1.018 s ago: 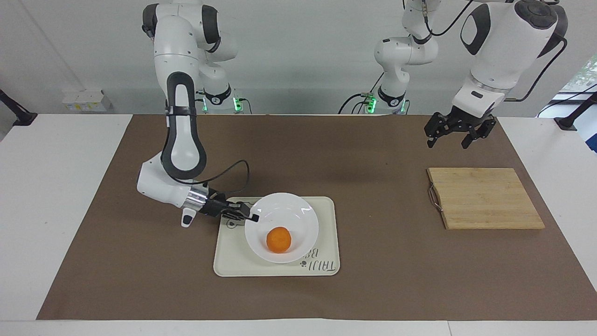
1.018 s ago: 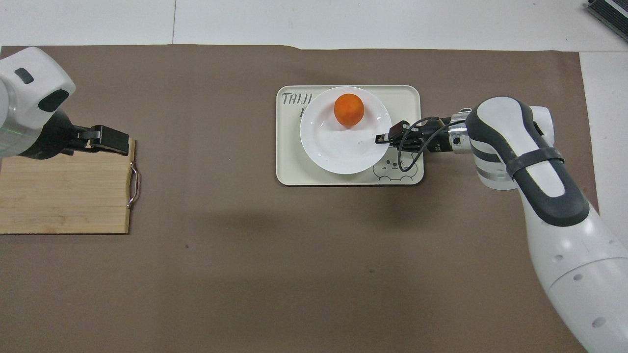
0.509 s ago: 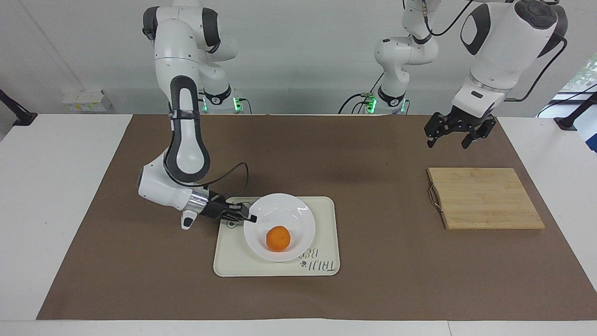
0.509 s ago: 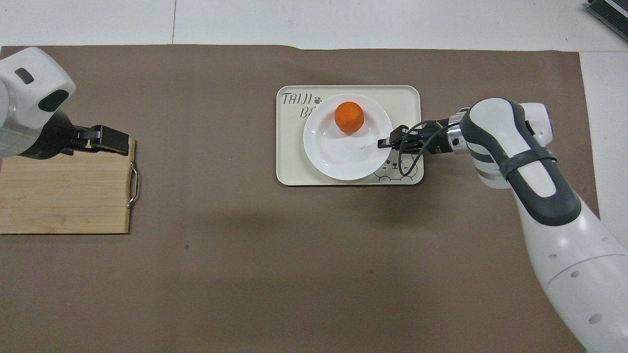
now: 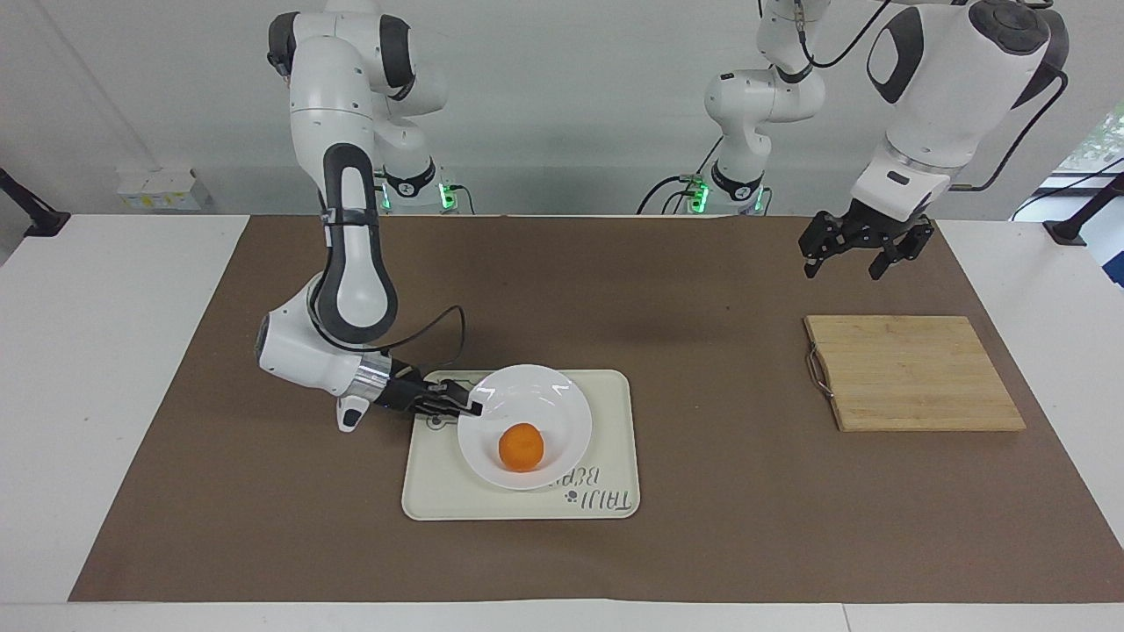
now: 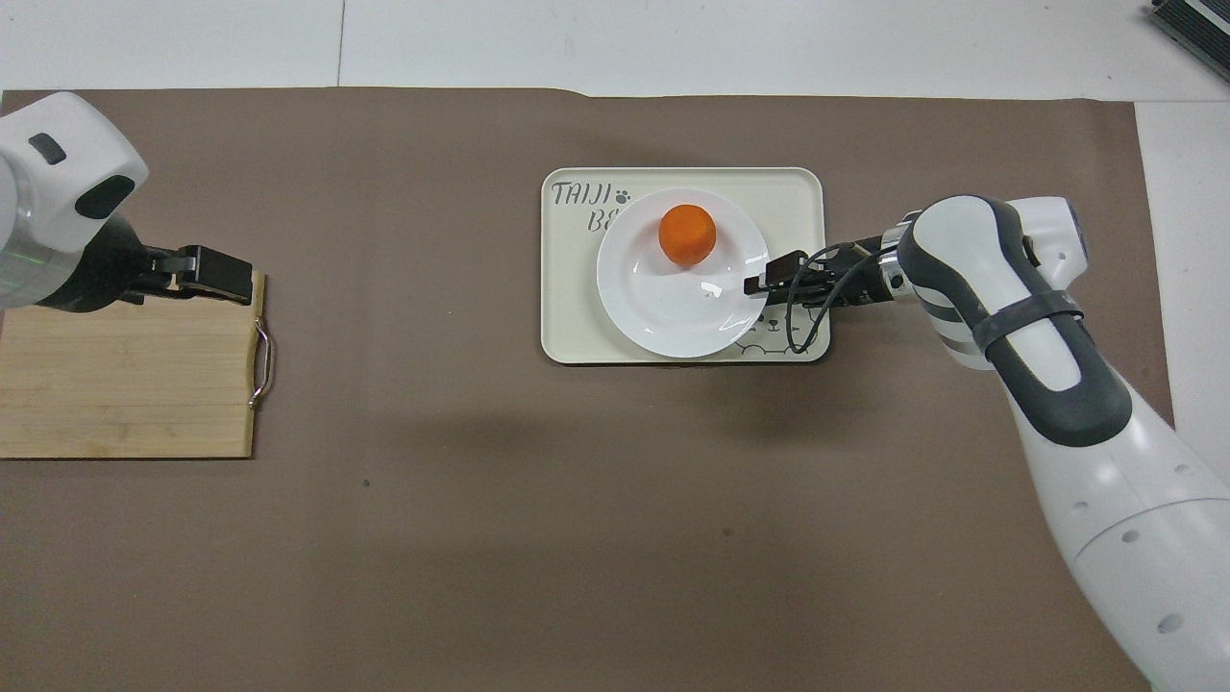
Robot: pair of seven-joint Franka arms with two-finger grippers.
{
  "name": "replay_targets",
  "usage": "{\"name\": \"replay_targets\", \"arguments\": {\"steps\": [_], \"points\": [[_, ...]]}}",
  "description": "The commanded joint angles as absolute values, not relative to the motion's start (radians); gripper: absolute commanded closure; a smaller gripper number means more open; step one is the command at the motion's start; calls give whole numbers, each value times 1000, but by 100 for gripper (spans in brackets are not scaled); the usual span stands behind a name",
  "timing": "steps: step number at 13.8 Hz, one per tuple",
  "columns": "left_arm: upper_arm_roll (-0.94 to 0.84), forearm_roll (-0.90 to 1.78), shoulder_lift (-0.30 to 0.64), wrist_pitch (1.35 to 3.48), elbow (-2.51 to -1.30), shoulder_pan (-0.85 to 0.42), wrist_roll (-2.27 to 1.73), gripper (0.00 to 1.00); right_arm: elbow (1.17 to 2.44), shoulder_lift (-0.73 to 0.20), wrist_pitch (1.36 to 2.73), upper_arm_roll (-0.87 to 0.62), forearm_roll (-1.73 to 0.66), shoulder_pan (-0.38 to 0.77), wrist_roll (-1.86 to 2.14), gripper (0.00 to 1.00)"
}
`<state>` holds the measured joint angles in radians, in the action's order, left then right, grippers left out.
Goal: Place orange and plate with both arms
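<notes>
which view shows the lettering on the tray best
The overhead view: the lettering on the tray reads upright there, though the plate hides its end. The facing view shows the same lettering upside down, again partly covered by the plate's rim.

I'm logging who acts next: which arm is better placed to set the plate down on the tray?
Right. The right gripper is opening at the plate rim over the tray, orange on it. The left gripper waits above the cutting board.
</notes>
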<state>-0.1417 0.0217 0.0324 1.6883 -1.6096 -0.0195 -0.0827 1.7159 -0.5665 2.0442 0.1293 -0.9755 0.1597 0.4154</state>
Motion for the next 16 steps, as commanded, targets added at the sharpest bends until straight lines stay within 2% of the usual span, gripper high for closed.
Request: {"name": "replay_targets", "arguments": {"steps": [1, 6, 9, 16], "points": [[-150, 32, 8, 1684, -1634, -3, -77, 0, 1672, -534, 2059, 133, -817, 152, 388, 0], [-150, 32, 8, 1684, -1634, -3, -77, 0, 1641, -424, 2062, 147, -493, 155, 255, 0], [-150, 32, 8, 1684, -1634, -3, -77, 0, 1640, -323, 2034, 144, -251, 164, 131, 0], [-150, 34, 6, 1684, -1634, -3, -77, 0, 1638, -112, 1791, 164, -102, 114, -95, 0]]}}
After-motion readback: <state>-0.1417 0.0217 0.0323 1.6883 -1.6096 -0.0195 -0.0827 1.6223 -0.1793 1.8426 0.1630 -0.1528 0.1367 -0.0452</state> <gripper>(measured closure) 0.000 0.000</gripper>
